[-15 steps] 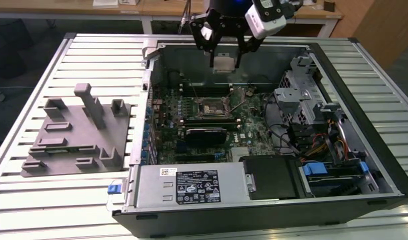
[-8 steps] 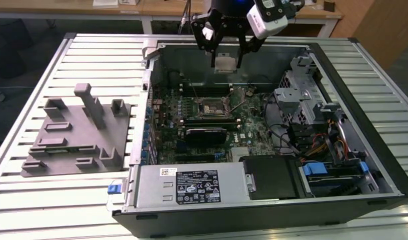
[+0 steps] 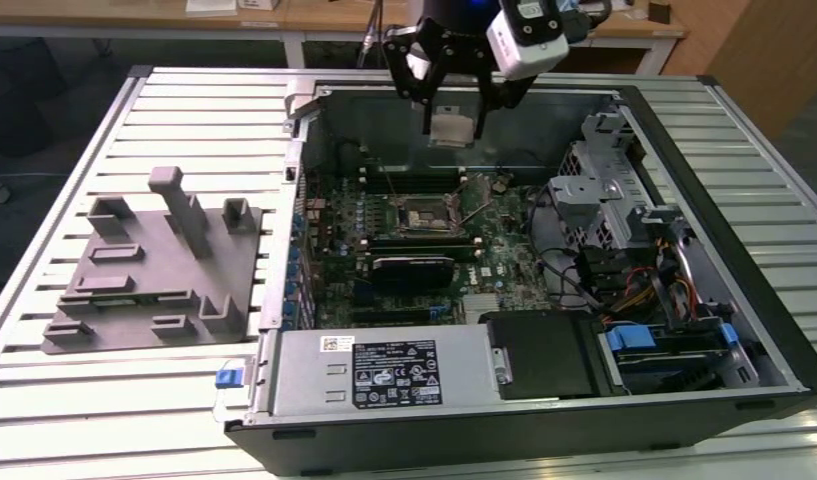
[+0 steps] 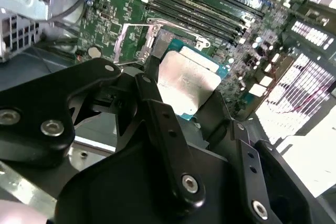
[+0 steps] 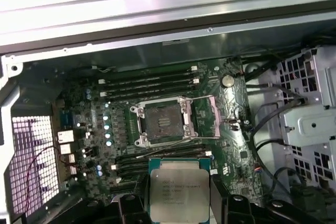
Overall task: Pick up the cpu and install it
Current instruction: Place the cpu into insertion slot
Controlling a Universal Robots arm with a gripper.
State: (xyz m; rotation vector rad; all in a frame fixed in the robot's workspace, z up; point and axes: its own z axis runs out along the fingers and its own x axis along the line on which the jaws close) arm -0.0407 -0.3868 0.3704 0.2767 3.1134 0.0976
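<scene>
My gripper (image 3: 451, 118) hangs over the back of the open computer case, shut on the cpu (image 3: 451, 130), a small silvery square chip held flat between the black fingers. In the first wrist view the cpu (image 5: 178, 187) shows its printed metal top, with the gripper (image 5: 179, 203) clamping its two sides. The open black socket frame (image 5: 160, 121) with its raised metal lid lies on the motherboard beyond the chip and some way below it. The second wrist view shows the cpu (image 4: 190, 80) in the gripper (image 4: 186, 94), in front of the socket (image 4: 137, 39).
Long black memory sticks (image 3: 411, 240) flank the socket (image 3: 419, 212). A drive cage (image 3: 606, 190) with cables rises at the exterior view's right, and a power supply (image 3: 381, 370) sits at the case front. A grey fixture (image 3: 155, 270) stands on the slatted table (image 3: 61, 180).
</scene>
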